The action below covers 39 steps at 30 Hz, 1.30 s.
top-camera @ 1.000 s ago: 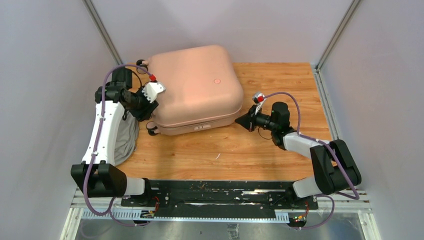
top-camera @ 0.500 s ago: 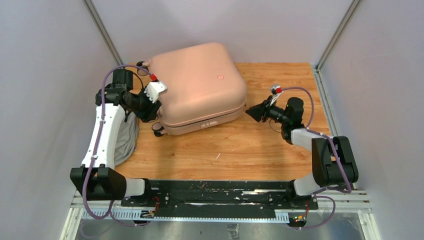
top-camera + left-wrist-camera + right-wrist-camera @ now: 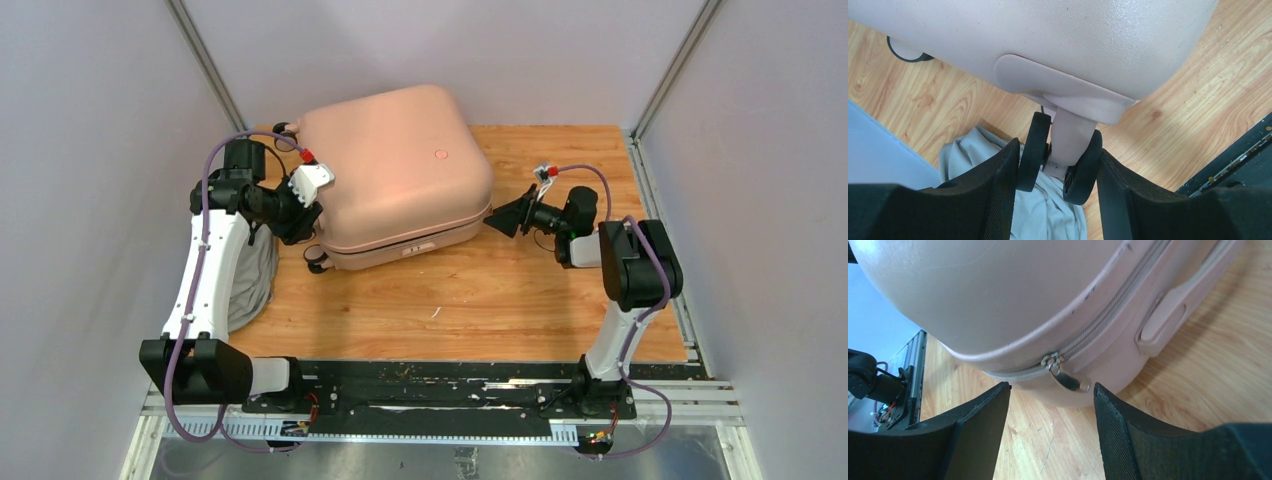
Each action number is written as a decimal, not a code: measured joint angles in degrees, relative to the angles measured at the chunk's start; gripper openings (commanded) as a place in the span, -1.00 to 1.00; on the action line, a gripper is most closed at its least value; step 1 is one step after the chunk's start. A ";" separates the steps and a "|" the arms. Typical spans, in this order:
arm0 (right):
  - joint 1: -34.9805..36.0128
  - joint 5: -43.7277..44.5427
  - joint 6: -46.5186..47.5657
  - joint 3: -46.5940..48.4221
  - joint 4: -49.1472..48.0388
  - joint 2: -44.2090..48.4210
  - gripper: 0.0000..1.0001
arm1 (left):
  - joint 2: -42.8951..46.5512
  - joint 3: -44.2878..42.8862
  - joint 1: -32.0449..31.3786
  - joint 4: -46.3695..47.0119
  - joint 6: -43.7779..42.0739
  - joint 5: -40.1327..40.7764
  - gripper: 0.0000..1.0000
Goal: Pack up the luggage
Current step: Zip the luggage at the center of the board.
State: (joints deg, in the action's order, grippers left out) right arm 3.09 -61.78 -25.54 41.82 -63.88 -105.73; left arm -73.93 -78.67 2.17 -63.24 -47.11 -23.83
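Wooden table (image 3: 450, 300); left gripper (image 3: 1057, 165) clamps a wheel (image 3: 1083, 170) of the suitcase (image 3: 390, 160). Right gripper (image 3: 1050, 387) gapes before zipper pull (image 3: 1068, 380) (small, dangling): likely to slip free.

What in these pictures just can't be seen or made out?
1. Inside of the luggage: in all views, its closed shell hides it.
2. Grey cloth: in the top view the left arm covers most of it; in the left wrist view the bottom edge cuts it off.
3. Zipper: in the right wrist view it runs out at the top edge; in the top view it is too small to follow.
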 measured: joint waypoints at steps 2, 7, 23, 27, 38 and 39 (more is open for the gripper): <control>-0.02 -1.53 -2.67 1.46 -3.65 -2.36 0.29 | 0.00 0.00 0.00 0.00 -0.09 0.00 -1.00; -0.55 -5.38 -9.94 5.70 -13.25 -8.50 0.26 | 0.00 0.00 0.00 0.11 -0.46 0.15 -1.00; -1.66 -9.81 -21.05 8.15 -22.16 -12.31 -0.70 | 0.00 -0.07 0.02 0.04 -0.68 0.13 -1.00; -1.49 -9.60 -21.53 6.64 -22.34 -11.39 -0.63 | 0.00 -0.07 0.00 0.02 -0.70 0.11 -1.00; -0.85 -8.74 -21.81 4.83 -22.75 -10.62 -0.49 | 0.00 -0.07 0.00 0.00 -0.72 0.09 -1.00; -0.85 -8.72 -21.86 4.83 -22.75 -10.62 -0.46 | 0.00 -0.07 0.00 0.02 -0.72 0.09 -1.00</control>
State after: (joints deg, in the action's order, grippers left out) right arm 2.24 -70.50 -47.40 46.65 -86.63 -116.36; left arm -73.93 -78.74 2.17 -63.22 -47.83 -23.75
